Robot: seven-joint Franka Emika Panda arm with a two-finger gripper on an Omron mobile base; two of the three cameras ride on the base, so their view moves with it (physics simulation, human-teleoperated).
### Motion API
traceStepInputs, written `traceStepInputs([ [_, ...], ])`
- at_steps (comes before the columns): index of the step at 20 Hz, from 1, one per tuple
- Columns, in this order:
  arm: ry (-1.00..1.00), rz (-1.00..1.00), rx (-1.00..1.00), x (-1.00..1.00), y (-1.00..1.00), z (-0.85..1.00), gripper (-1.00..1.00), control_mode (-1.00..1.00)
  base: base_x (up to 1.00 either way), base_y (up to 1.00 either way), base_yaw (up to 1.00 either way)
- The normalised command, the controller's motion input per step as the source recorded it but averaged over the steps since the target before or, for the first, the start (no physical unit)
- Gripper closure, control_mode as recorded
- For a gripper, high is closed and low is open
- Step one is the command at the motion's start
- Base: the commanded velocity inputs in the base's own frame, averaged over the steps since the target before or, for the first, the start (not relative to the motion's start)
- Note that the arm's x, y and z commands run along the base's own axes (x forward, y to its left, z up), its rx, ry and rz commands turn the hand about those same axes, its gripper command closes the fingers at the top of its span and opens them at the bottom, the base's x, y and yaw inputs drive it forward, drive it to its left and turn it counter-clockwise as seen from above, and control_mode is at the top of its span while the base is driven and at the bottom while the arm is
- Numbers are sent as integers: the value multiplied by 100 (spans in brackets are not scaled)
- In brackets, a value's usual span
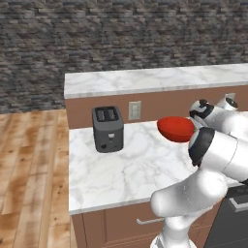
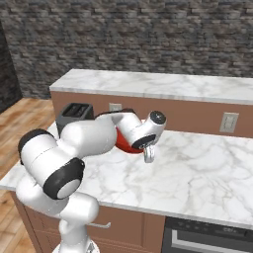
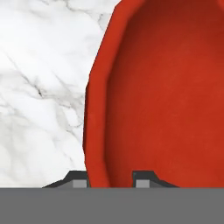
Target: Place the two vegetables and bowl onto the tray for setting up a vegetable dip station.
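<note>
tool (image 3: 107,179) clenched on rim of one red bowl (image 3: 166,96), over marble counter (image 3: 39,87); one toaster (image 1: 107,128) near

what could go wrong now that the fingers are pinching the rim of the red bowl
1. The gripper holds the bowl only by a thin stretch of rim, one finger each side, so a wide bowl could tip or slip out when moved.
2. The bowl looks raised and tilted above the counter; a drop would send it rolling.
3. The toaster stands nearby; a wide swing that way could clip it.
</note>
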Motion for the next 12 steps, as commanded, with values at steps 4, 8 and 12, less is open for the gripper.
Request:
traceStepInputs([
  [4, -7, 0, -2, -70, 1, 31, 100, -100, 0, 0, 0],
  [8, -4, 0, 0, -45, 0, 29, 100, -100, 0, 0, 0],
  [12, -5, 0, 0, -19, 0, 15, 100, -100, 0, 0, 0],
])
